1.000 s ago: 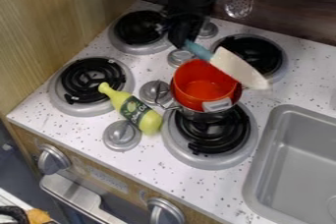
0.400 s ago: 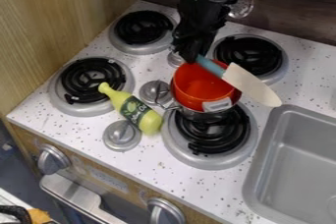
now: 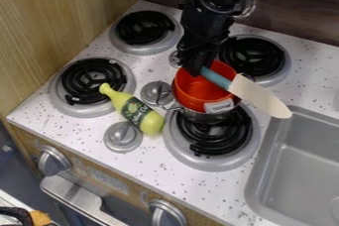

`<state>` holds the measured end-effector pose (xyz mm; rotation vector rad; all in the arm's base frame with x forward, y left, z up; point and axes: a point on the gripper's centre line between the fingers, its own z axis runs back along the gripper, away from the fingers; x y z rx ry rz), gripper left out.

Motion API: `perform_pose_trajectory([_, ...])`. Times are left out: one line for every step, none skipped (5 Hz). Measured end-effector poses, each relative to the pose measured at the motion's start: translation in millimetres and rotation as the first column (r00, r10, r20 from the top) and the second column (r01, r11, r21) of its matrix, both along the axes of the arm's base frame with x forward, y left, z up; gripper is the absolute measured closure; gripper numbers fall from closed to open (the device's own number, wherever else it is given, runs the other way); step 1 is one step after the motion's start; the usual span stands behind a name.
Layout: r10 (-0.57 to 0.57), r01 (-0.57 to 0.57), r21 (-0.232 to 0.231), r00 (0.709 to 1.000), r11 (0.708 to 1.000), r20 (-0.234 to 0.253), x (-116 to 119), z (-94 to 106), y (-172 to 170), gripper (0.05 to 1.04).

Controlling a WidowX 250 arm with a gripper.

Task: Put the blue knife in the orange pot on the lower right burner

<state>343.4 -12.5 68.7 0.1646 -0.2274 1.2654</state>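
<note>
Holds the knife (image 3: 257, 96) by its handle (image 3: 216, 78) in the closed gripper (image 3: 197, 71), above the pot (image 3: 198, 91) and out past its right side. Seems at aligning step; next needs centring, lowering, then release.

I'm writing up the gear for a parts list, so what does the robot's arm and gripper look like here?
The arm is black all over, built of chunky, rounded segments with a glossy sheen in places. The gripper is black too, dark and blocky, narrowing toward its lower end. I can't make out any cables or markings on either.
</note>
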Motion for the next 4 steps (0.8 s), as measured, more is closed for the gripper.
perform_pose_trajectory([0.001,-0.001,-0.010,1.000,1.000,0.024,3.2,0.1,-2.0,0.812])
perform_pose_trajectory([0.018,-0.017,-0.016,0.999,1.000,0.040,3.2,-3.5,-1.8,0.563])
perform_pose_trajectory([0.006,-0.005,-0.012,0.998,1.000,0.059,3.1,0.7,-1.4,0.268])
perform_pose_trajectory([-0.011,0.011,0.001,0.998,1.000,0.057,3.8,2.2,5.4,0.077])
